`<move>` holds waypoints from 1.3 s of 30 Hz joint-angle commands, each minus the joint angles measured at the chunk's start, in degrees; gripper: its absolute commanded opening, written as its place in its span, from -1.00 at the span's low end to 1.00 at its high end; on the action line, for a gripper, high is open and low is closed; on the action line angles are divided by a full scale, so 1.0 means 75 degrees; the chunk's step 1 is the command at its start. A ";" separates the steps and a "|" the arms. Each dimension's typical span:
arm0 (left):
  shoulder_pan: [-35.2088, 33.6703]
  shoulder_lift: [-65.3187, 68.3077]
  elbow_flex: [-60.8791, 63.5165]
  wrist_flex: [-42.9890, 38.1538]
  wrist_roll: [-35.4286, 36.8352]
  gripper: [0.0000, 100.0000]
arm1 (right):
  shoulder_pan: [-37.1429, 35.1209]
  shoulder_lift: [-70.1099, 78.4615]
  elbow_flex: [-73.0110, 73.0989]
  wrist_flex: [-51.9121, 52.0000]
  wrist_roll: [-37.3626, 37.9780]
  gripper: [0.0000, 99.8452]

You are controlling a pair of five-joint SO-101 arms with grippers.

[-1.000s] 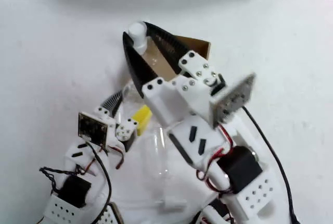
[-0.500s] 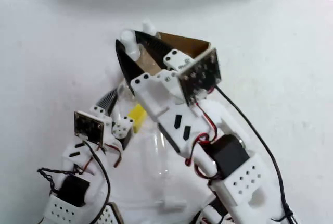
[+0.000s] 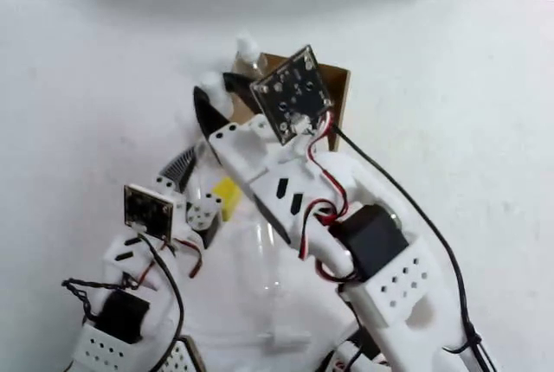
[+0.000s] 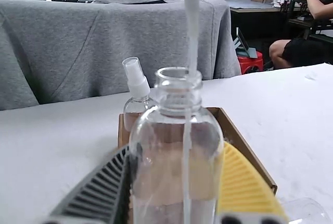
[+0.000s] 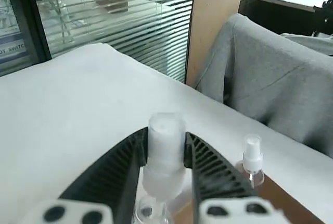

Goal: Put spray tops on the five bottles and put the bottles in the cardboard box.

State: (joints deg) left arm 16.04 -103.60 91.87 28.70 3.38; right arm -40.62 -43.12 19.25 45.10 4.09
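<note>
Spray top (image 5: 164,153) in right tool (image 5: 166,133), now nearer bottle (image 4: 174,151); white table (image 3: 86,60).

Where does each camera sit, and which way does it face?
High view: fixed above, looking down at the table; both arms show.
Left wrist view: on the left arm, facing the left tool clamping an open bottle.
Right wrist view: on the right arm, facing the right tool gripping a spray top.
Shared: both wrist views show the capped bottle in the box.

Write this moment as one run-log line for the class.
left pincer: shut on open bottle, upright | right pincer: shut on spray top, tube in neck, unseated | cardboard box: holds one capped bottle
</note>
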 commanded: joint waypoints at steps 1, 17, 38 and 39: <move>-0.0076 -0.0111 -0.0082 -0.0281 0.0059 -0.96 | 0.0029 0.0123 -0.0844 0.0873 -0.0012 -0.67; -0.0076 -0.0111 -0.0082 -0.0281 0.0035 -0.96 | 0.0311 -0.0029 -0.1688 0.1026 -0.0234 -0.64; -0.0076 -0.0111 -0.0082 -0.0281 0.0023 -0.96 | 0.0944 0.2069 -0.1758 0.0451 -0.0445 -0.97; -0.0076 -0.0111 -0.0082 -0.0281 0.0012 -0.96 | 0.0803 0.2057 -0.1758 0.0592 -0.0445 -0.97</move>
State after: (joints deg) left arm 15.87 -103.60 91.87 28.70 3.38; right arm -32.35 -27.21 8.35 48.70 1.45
